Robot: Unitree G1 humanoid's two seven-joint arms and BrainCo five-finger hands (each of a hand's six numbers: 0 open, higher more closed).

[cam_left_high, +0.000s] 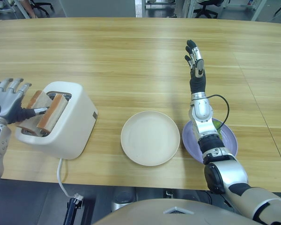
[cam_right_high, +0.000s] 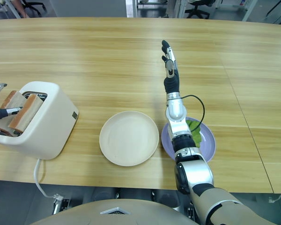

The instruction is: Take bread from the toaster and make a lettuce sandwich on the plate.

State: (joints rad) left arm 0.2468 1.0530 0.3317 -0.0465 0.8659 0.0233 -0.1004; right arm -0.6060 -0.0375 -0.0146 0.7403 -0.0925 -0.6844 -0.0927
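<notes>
The bread point(cam_left_high: 54, 112), two slices, stood in the slots of the toaster point(cam_left_high: 75, 126), so I judge the task was only at its first step. The left robot hand point(cam_left_high: 7, 101) was at 9 o'clock of the bread and was open, its thumb reaching to the slices. The plate point(cam_left_high: 150, 138), at 3 o'clock of the toaster, was bare. The lettuce point(cam_right_high: 194, 126) lay in a purple dish point(cam_left_high: 229, 136) at 3 o'clock of the plate. The right robot hand point(cam_left_high: 195, 63), fingers straight and pressed together, was over the bench point(cam_left_high: 131, 56) at 1 o'clock of the plate, holding nothing.
</notes>
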